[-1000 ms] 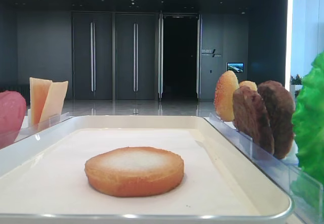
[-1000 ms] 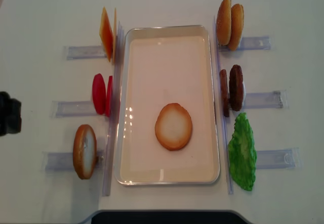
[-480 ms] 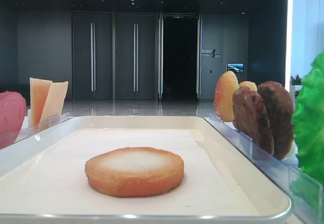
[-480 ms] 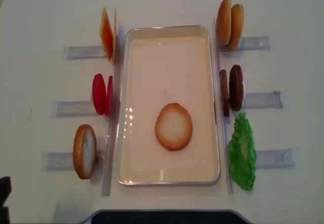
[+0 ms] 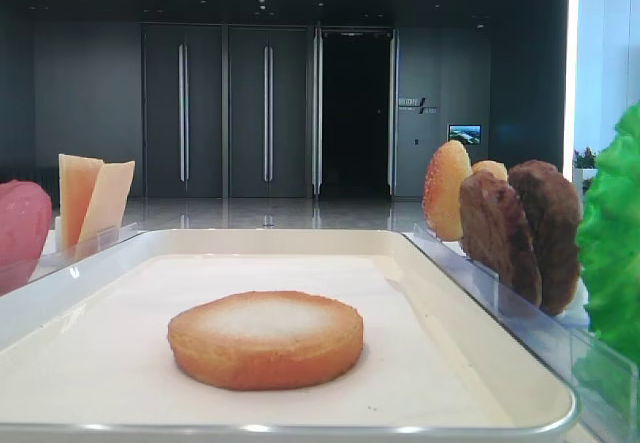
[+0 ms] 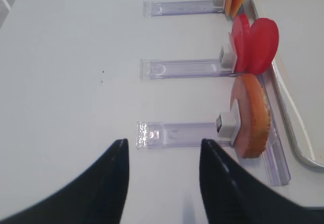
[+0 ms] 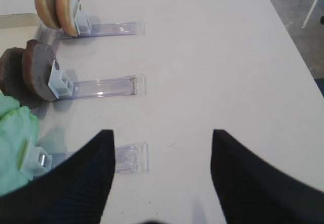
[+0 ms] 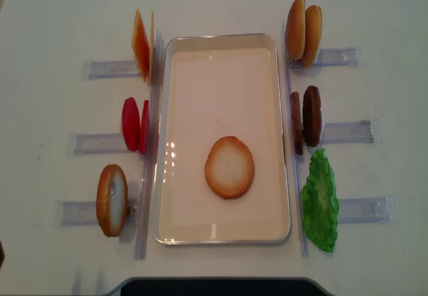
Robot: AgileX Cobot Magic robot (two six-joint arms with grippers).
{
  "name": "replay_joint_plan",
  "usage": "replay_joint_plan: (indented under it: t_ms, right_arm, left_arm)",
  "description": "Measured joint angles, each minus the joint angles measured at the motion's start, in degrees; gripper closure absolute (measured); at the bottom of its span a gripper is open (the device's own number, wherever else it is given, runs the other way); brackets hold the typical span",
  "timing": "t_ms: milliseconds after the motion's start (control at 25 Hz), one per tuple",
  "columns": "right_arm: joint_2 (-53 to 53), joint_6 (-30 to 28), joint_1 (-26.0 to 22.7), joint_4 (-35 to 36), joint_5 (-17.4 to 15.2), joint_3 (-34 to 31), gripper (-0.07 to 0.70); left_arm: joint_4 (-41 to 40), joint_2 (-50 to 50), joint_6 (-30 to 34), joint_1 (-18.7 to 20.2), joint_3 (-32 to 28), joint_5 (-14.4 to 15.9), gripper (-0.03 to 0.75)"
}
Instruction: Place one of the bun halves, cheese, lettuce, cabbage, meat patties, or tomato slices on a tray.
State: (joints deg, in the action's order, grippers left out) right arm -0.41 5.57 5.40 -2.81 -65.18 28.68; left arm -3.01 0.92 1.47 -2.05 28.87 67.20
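Note:
One bun half (image 8: pixel 229 167) lies flat on the cream tray (image 8: pixel 221 37), also low in the front view (image 5: pixel 265 338). Another bun half (image 6: pixel 250 115) stands in a holder left of the tray, in front of the tomato slices (image 6: pixel 255 44) and cheese (image 8: pixel 142 45). Right of the tray stand the meat patties (image 7: pixel 35 72) and lettuce (image 8: pixel 319 200). No cabbage is in view. My left gripper (image 6: pixel 163 145) is open over bare table, left of the standing bun half. My right gripper (image 7: pixel 163 133) is open over bare table, right of the lettuce.
Clear plastic holder strips (image 8: pixel 107 69) run out from both sides of the tray. Two domed bun tops (image 8: pixel 303 31) stand at the far right. The table's right edge (image 7: pixel 291 37) drops to the floor.
My left gripper has drawn back from the table's left edge toward the near corner and has almost left the overhead view. The food and tray have not moved.

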Motion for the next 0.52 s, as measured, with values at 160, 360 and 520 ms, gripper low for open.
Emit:
replay_joint_plan:
  t_ms: [160,360,520]
  right_arm:
    - [0.0,0.0,0.0,0.0,0.0,0.0,0.202]
    - [0.0,0.0,0.0,0.0,0.0,0.0,0.202]
    - [0.0,0.0,0.0,0.0,0.0,0.0,0.202]
  left_arm:
    - [0.0,0.0,0.0,0.0,-1.72,-2.57,0.367]
    - [0.0,0.0,0.0,0.0,-1.83,-3.28,0.367]
    - [0.0,0.0,0.0,0.0,-1.83,-3.33,0.367]
